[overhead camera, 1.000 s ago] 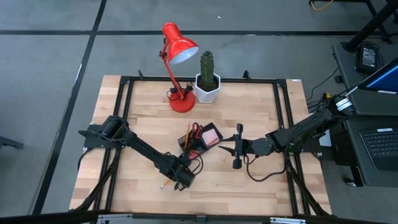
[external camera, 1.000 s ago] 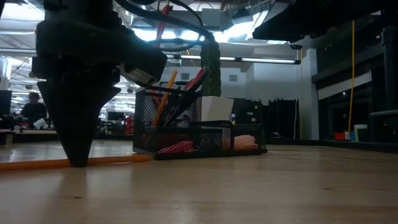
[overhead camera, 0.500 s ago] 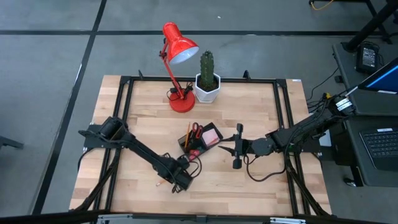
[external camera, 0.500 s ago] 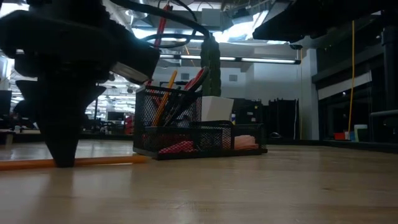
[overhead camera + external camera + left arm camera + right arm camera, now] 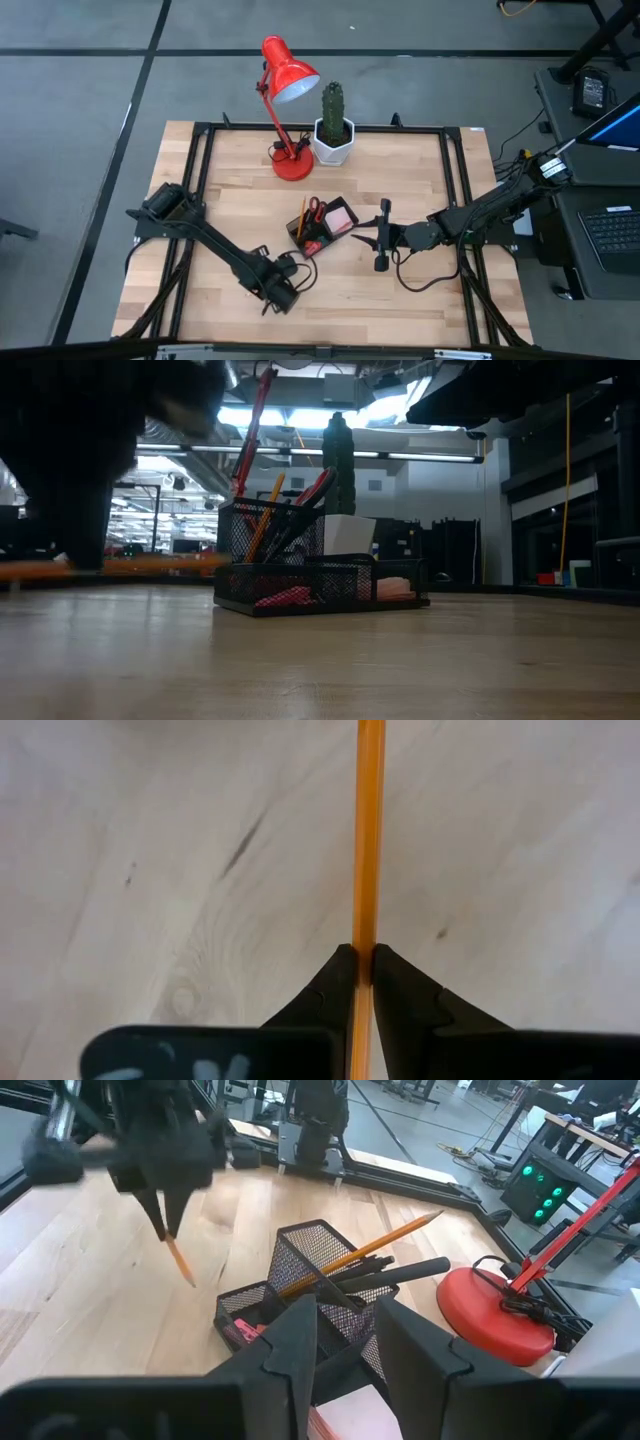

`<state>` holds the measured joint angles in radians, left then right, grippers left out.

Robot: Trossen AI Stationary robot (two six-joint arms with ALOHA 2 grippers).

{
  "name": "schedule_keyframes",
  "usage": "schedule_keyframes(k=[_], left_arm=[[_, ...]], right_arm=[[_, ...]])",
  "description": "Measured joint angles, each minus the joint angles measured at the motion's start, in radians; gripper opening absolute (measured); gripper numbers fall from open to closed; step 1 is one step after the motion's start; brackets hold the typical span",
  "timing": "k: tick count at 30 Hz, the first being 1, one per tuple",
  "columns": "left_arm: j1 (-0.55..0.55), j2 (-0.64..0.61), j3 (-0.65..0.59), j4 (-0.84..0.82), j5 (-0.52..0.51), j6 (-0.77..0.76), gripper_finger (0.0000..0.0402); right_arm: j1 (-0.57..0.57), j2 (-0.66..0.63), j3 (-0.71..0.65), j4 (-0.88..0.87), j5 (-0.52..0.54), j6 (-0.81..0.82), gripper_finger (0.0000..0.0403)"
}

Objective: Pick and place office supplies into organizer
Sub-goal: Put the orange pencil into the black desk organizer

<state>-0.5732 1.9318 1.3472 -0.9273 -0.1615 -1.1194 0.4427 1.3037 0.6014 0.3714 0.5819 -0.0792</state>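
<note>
Lamp (image 5: 287, 80) and cactus (image 5: 332, 104) top middle | organizer (image 5: 322, 226) centre | left gripper (image 5: 268, 297) lower left, pinching pencil (image 5: 367, 830) | right gripper (image 5: 381, 240) beside organizer, fingers apart, empty

Grey floor (image 5: 80, 90) with dark seam lines surrounds the light wooden table (image 5: 240, 190). A desk with an open laptop (image 5: 612, 232) stands beside the table's right edge. Long ceiling light strips (image 5: 430, 457) run across the room behind.

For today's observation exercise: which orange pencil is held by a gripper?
The pencil clamped in the left gripper above the table; the other pencil stands in the organizer.
</note>
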Motion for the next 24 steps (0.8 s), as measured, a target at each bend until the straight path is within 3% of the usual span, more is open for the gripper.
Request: schedule_keyframes(k=[11,16,21,24], left_arm=[[-0.059,-0.15,0.002,0.006,-0.315,0.106,0.0025],[-0.078,-0.241,0.004,0.009,-0.544,0.173,0.0025],[-0.1,-0.312,-0.001,0.016,-0.849,0.235,0.0025],[-0.103,-0.343,-0.026,0.024,-0.963,0.238,0.0025]], right_arm=[[0.0,0.0,0.0,0.0,0.0,0.0,0.0108],[0.0,0.0,0.0,0.0,0.0,0.0,0.0108],[0.0,0.0,0.0,0.0,0.0,-0.001,0.0108],[0.0,0.0,0.0,0.001,0.0,-0.001,0.0108]])
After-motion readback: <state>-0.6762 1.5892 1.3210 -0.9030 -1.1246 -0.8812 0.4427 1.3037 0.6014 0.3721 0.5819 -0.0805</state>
